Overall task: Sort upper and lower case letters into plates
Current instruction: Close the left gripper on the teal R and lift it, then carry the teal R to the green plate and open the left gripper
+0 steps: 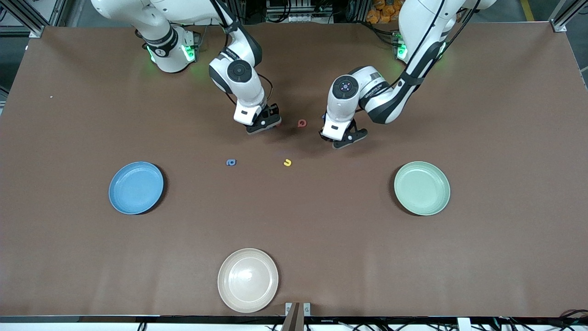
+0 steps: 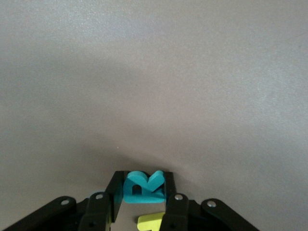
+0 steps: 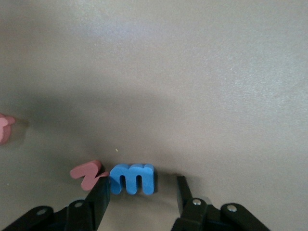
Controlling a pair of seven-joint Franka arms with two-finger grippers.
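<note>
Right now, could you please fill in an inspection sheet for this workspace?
Surface: brown table, flat, unmarked.
Job's things: blue plate and green plate hold no letters. Red letter, blue letter and yellow letter lie loose.
Clutter: cream plate near the front edge.
Grippers: left gripper shut on teal letter; right gripper open around blue m, pink letter beside it.
Cables: black cables run along the arms.
Surroundings: metal frame at the corners.
</note>
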